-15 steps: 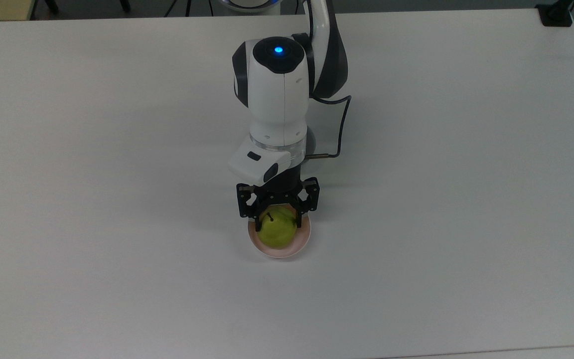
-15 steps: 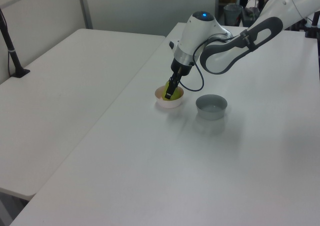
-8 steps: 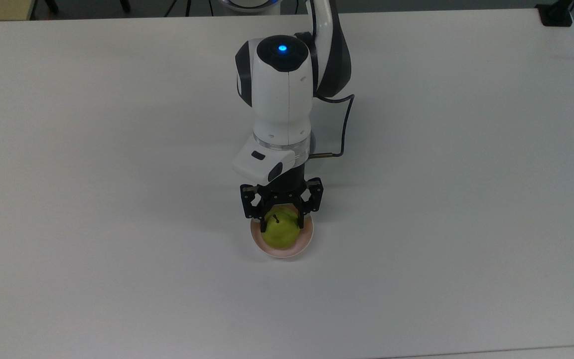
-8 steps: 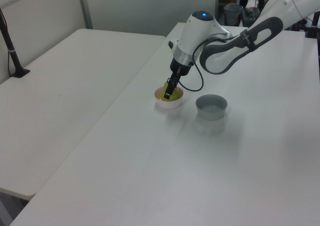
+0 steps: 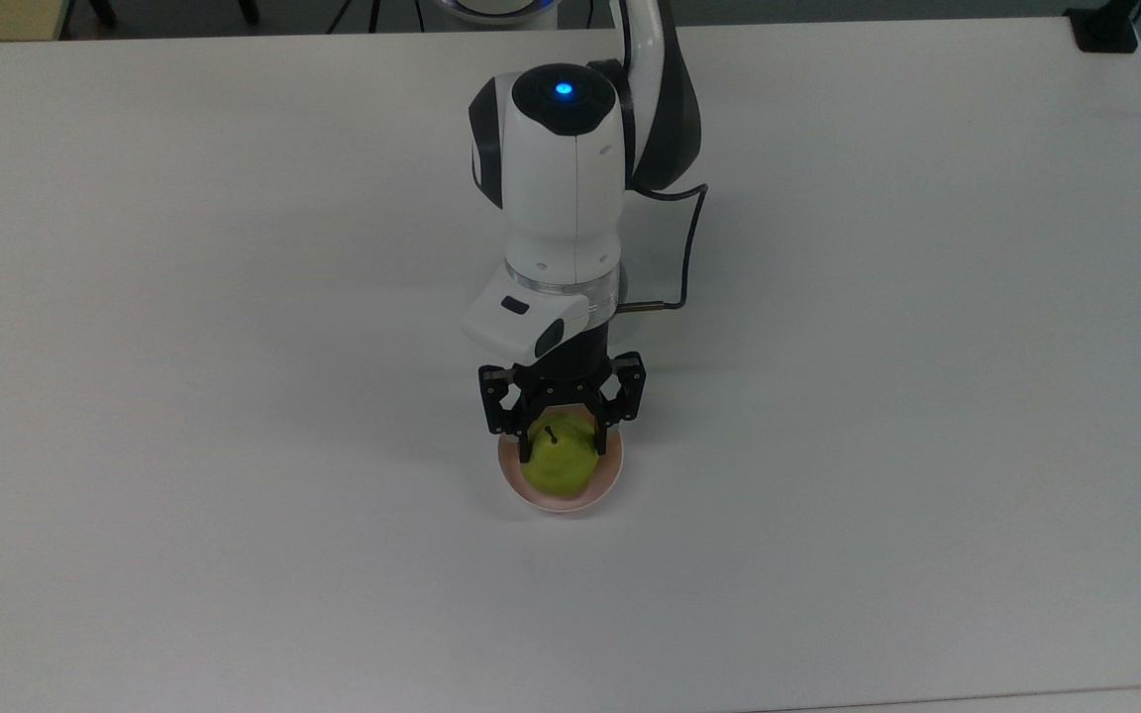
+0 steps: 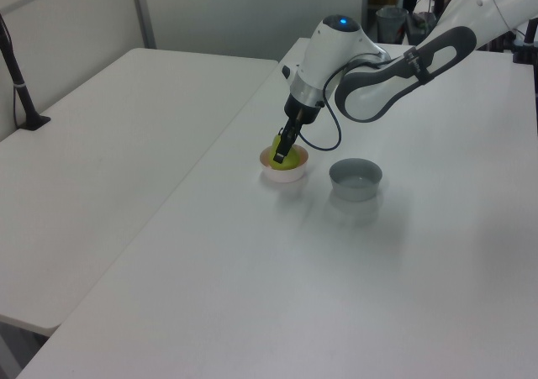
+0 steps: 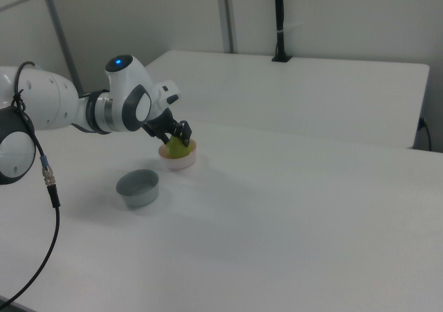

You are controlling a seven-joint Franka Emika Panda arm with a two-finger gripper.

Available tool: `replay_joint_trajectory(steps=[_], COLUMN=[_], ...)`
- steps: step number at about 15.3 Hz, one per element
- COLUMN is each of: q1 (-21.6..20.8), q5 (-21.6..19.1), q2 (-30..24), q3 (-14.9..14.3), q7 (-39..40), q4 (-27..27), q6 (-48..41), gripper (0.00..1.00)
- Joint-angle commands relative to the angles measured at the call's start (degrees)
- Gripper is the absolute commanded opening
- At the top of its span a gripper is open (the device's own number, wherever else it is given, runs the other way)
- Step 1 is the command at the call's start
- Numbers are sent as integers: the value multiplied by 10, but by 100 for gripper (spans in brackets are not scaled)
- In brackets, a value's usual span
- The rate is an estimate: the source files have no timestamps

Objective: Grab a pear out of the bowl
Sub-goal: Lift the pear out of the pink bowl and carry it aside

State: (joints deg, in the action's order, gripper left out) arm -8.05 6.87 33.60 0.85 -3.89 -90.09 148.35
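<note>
Panda gripper clamped on the pear, one finger either side of its upper half | pear sits in the pale pink bowl, stem up, directly beneath the gripper | grey-blue bowl just beside | lift looks straight upward

Counts: 1 pear, yellow-green, sitting in the pink bowl. 2 bowls total: the pink one plus 1 grey-blue bowl, just beside it on the left view's right, apart from it. 1 robot arm with 1 gripper. 2 white tables: the near table holding both bowls, and 1 further table on the left view's left. 1 dark cable looping off the arm.
</note>
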Motion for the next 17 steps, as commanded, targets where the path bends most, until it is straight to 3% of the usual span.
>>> replay_joint_trajectory(steps=[1,6,12,17], q1=[-7,-5,0,29], q5=[0,0,2,9], q2=[-29,-56,-67,-65], q3=[-5,-5,-13,-22], q7=[-15,-59,-57,-45], q4=[-9,-8,-7,-7], q6=[-19,-36,-53,-47], gripper=[53,53,53,53])
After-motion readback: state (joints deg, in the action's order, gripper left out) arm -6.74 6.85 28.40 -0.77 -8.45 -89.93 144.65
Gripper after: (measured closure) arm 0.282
